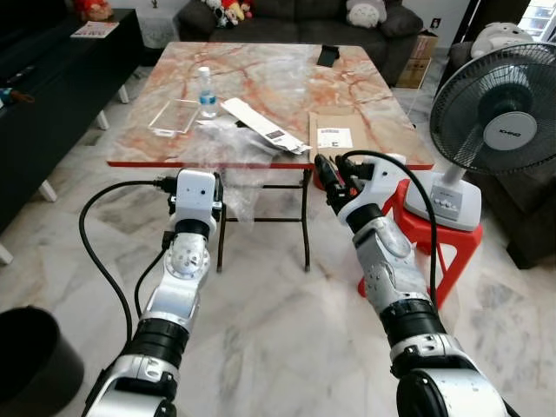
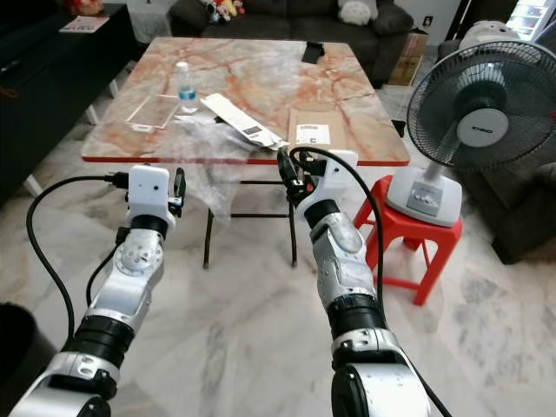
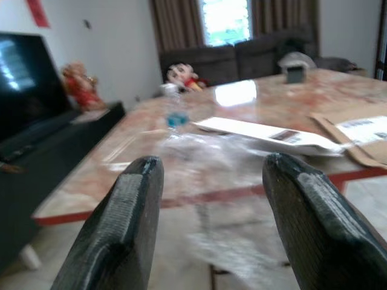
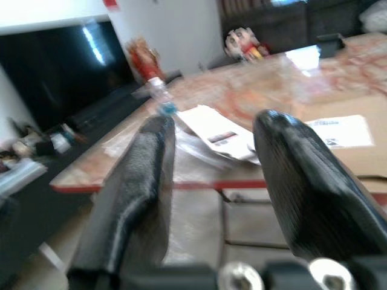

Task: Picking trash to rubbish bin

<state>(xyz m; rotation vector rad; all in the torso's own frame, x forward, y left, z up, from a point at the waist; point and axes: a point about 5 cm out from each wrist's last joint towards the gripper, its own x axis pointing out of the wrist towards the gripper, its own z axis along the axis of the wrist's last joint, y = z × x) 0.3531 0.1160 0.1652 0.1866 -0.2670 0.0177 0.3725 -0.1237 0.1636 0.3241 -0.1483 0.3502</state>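
Facing the marble worktop [image 1: 287, 78] in the eye views — left hand [image 1: 217, 193] and right hand [image 1: 328, 181] both raised just short of its near edge; clear plastic wrap [image 1: 228, 148] drapes over that edge between them, with a water bottle [image 1: 207, 91], a white packet [image 1: 263, 124] and flat cardboard [image 1: 339, 133] on top; dark bin [image 1: 30, 356] on the floor at far left; left wrist view — fingers [image 3: 124, 223] spread wide, empty, wrap ahead; right wrist view — fingers [image 4: 136, 187] likewise wide, empty.

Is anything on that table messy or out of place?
Yes. A crumpled clear plastic sheet droops over the near edge of the marble table, hanging toward the floor. A white envelope lies askew, pointing toward the edge.
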